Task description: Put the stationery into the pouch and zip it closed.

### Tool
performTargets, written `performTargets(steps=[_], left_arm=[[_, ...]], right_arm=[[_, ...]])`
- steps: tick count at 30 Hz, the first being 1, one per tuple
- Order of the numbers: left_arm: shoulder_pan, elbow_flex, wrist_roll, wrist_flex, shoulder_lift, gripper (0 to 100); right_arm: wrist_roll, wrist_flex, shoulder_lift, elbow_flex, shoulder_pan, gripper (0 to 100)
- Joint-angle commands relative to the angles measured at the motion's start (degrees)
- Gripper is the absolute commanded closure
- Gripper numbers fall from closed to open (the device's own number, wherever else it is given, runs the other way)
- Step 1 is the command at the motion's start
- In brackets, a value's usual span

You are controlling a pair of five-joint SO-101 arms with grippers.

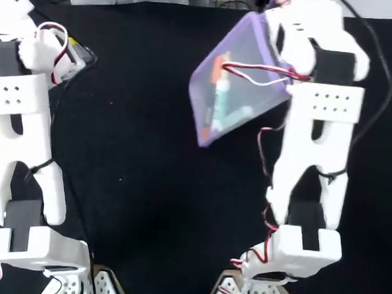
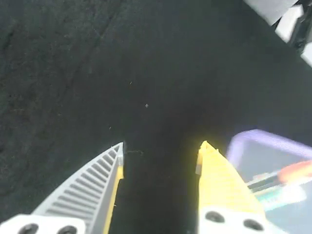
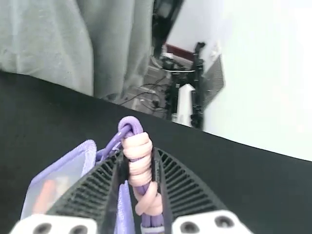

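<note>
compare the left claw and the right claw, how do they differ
The left claw is open and empty; the right claw is shut on the purple strap of the pouch. The left claw's fingers are grey and yellow; the right claw's are black. Both have ribbing and white bases.

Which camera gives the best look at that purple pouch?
The high view: the whole pouch shows, stationery visible inside. The left wrist view catches one corner; the right wrist view shows its side and the cord pinched in the right gripper.
</note>
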Motion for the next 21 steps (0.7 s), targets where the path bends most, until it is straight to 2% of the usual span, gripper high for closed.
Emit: performTargets(steps=[1, 12, 21], left_arm=[[0.66, 3.21, 0.18, -4.57, -2.02, 75], [0.75, 4.53, 0.26, -5.01, -2.11, 75], [0.84, 4.70, 0.26, -4.92, -2.11, 75]], right_arm=[[3.96, -1.05, -0.48, -3.74, 3.60, 98.7], [5.98, 2.55, -0.57, -11.47, 8.79, 98.7], [25.41, 18.99, -0.92, -16.75, 8.79, 98.7]])
